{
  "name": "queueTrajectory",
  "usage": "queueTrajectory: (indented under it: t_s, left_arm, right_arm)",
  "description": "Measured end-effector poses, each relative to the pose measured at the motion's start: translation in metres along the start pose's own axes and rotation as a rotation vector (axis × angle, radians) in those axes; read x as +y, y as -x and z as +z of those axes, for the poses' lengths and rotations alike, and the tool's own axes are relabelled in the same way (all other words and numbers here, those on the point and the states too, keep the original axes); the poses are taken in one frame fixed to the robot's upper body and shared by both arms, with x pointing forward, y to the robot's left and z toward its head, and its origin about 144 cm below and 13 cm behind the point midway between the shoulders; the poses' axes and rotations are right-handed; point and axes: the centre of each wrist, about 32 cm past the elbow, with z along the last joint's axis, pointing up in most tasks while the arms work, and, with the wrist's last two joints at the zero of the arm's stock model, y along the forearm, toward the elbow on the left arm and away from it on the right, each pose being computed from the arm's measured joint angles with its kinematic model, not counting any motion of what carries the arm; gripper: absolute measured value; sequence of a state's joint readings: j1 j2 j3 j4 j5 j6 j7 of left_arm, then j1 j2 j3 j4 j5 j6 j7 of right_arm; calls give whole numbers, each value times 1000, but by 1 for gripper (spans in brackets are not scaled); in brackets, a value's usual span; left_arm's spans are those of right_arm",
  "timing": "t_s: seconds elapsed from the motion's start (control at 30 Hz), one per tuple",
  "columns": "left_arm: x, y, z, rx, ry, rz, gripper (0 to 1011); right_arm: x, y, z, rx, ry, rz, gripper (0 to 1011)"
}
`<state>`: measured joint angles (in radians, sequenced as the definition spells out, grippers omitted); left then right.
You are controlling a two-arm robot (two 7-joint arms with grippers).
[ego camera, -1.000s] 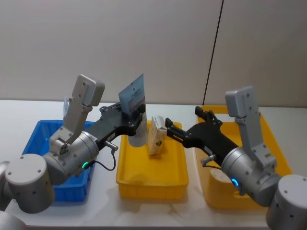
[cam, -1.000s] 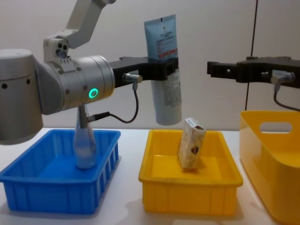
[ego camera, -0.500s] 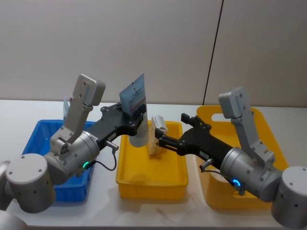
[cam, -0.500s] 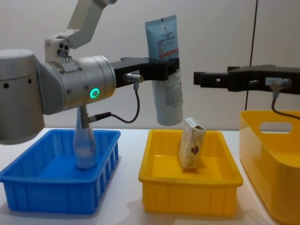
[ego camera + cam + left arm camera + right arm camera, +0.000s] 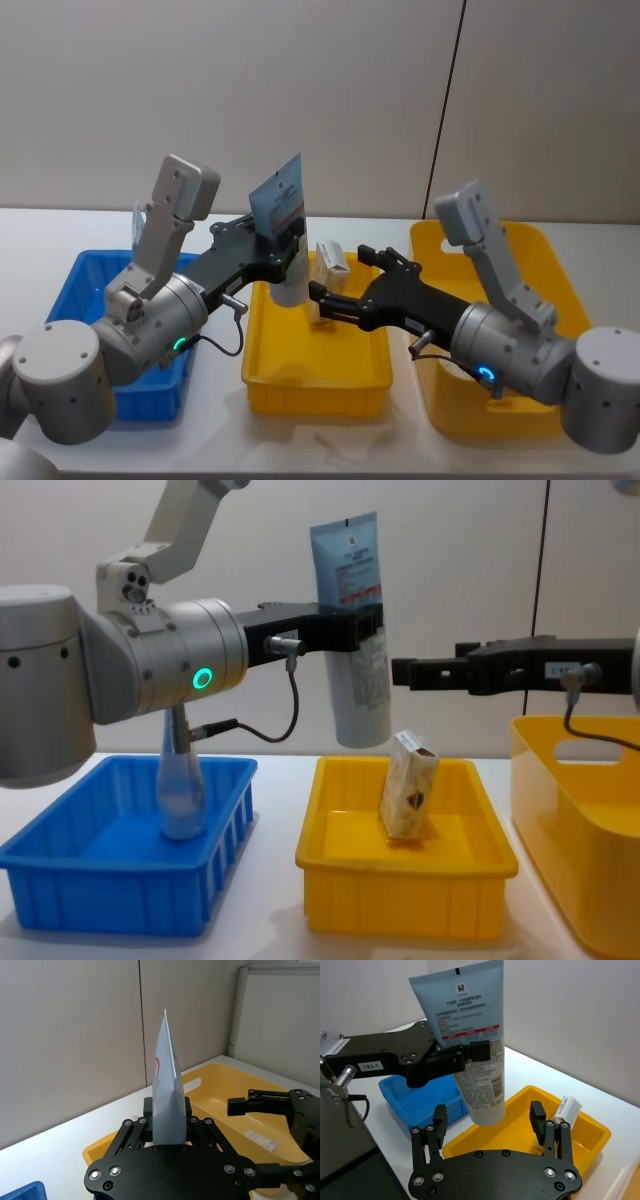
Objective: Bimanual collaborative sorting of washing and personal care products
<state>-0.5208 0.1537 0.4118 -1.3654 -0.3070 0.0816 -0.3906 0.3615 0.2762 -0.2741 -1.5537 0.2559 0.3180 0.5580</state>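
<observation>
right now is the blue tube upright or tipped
Upright, crimped end up: left hand holds pale-blue tube vertical over the yellow tray; right hand open beside it.

Pale-blue printed tube (image 5: 362, 692), beige carton (image 5: 408, 800), yellow tray (image 5: 400, 902).

A robot test lab: bare grey panelled wall (image 5: 250, 90), plain white desk (image 5: 30, 250), blue plastic tray (image 5: 100, 890), yellow plastic tray (image 5: 400, 905).
</observation>
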Motion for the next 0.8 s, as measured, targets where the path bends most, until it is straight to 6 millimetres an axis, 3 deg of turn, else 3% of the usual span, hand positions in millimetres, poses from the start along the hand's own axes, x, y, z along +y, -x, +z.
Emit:
queueTrajectory:
  t_s: [0.8]
  left_arm:
    - [0,0,0,0,0,0,262]
  right_arm:
    - [39,-21,-3,-51,51,82,1002]
